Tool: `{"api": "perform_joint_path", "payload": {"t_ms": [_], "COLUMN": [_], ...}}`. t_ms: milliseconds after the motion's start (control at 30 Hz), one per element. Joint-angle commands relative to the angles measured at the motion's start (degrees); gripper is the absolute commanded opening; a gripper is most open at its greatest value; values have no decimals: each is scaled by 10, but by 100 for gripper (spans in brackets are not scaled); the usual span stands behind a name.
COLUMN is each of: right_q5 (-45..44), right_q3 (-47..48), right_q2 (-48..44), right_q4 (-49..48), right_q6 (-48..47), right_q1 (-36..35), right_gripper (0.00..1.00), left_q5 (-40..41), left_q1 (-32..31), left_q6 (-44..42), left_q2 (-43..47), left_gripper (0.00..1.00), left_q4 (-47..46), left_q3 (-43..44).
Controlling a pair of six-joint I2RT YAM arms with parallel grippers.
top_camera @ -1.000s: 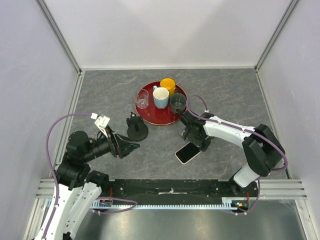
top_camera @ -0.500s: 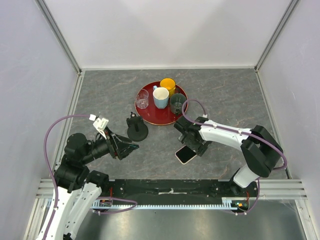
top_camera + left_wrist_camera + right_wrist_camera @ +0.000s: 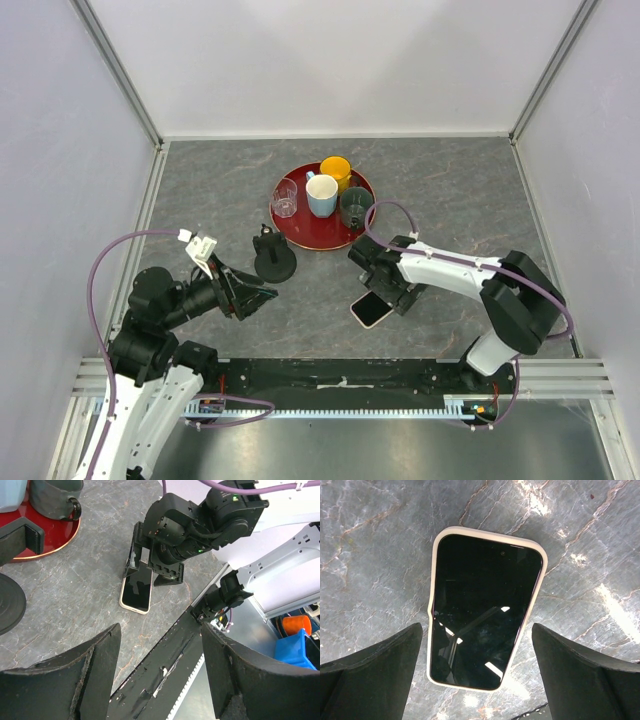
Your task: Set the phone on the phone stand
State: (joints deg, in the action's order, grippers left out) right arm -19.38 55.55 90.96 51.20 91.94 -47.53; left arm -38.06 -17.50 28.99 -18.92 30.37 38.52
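Our right gripper (image 3: 476, 645) hangs spread wide over the phone (image 3: 485, 610), which lies screen up on the table (image 3: 450, 190); our left gripper (image 3: 160, 647) gapes too, near the phone stand (image 3: 272, 258), well apart from the phone

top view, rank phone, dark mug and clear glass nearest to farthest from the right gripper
1. phone, directly beneath the right gripper
2. dark mug, right side of the red tray
3. clear glass, left side of that tray

Bare tabletop (image 3: 380, 555) flanks the phone (image 3: 482, 610) on both long sides, inside the right tool's (image 3: 477, 655) spread fingers.
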Motion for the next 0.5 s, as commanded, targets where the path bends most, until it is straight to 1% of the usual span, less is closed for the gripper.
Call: {"api": "perform_joint_path", "payload": {"t_ms": [0, 167, 300, 433, 467], "right_q5": [6, 2, -10, 0, 1], "right_q3": [6, -13, 15, 11, 7], "right_q2": [20, 16, 45, 67, 67], "right_q4": [-12, -33, -33, -41, -45], "right_q6": [23, 33, 24, 28, 32], "right_q1": [-4, -5, -5, -5, -5], "right_gripper": [98, 98, 98, 98, 97], "left_q5": [-16, -13, -11, -8, -8], "left_q1": [-2, -2, -2, -3, -3], "left_q6": [-18, -20, -20, -15, -12], "left_q2": [7, 7, 3, 3, 2], "left_gripper": [73, 75, 76, 76, 76], "left_q4": [-4, -3, -6, -15, -18], "left_q3": [17, 17, 15, 9, 7]}}
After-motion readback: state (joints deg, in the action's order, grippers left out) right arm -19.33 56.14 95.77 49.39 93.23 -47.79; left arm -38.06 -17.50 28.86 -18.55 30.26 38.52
